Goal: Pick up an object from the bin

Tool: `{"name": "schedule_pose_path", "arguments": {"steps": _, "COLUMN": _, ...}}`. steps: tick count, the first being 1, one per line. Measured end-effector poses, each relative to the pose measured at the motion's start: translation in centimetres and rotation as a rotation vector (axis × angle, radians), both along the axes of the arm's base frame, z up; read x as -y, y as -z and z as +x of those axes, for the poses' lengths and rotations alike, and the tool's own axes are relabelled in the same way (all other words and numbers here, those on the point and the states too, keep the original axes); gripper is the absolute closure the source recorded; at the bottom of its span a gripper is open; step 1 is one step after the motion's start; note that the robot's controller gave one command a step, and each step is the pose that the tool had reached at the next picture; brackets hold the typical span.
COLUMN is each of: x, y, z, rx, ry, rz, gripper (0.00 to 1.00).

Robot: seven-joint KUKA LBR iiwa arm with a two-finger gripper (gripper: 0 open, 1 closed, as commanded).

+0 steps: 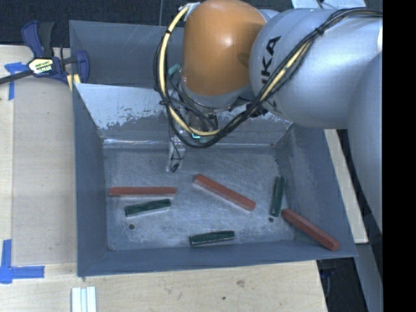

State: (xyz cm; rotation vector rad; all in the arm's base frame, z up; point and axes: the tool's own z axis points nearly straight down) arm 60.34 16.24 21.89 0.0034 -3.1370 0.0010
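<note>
**Pincer hangs near the rear wall of the bin, six bars lie on the floor**

In the camera view the grey metal bin (90,194) holds six small bars, all lying flat and apart from each other. At the left lies a long red-brown bar (143,190), level across the picture, and just in front of it a short dark green bar (147,207). In the middle lies a slanted red-brown bar (223,192). Near the front wall lies a second dark green bar (212,238). At the right a third dark green bar (277,195) points almost from front to rear. Beside it a third red-brown bar (310,229) lies in the front right corner and reaches onto the sloping wall.

The pincer (174,160) hangs below the orange cover (218,44) of the arm (325,64), close to the rear wall and left of the middle. The long red-brown bar and the slanted red-brown bar are nearest to it, both somewhat in front of it and not touching it. How far open the pincer is, and whether it has hold of anything, I cannot tell. Yellow and black cables (164,57) loop around the cover.

The bin floor is scuffed with pale marks. The bin stands on a light wooden worktop (39,174), and behind it the background is dark.
</note>
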Motion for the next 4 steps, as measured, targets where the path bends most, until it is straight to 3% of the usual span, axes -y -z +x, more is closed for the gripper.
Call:
{"name": "schedule_pose_path", "arguments": {"steps": 1, "x": -1.4, "y": 12.0, "z": -3.9, "rx": -0.001, "ry": -0.136, "rz": 0.000, "gripper": 0.00}}
{"name": "schedule_pose_path", "arguments": {"steps": 2, "x": -1.2, "y": 15.0, "z": -4.3, "rx": 0.001, "ry": -0.149, "rz": 0.001, "gripper": 0.00}}
{"name": "schedule_pose_path", "arguments": {"steps": 3, "x": -1.3, "y": 14.5, "z": -4.1, "rx": 0.008, "ry": -0.149, "rz": 0.004, "gripper": 1.00}}
{"name": "schedule_pose_path", "arguments": {"steps": 4, "x": 0.6, "y": 0.1, "z": -2.5, "rx": 0.016, "ry": -0.344, "rz": 0.002, "gripper": 1.00}}
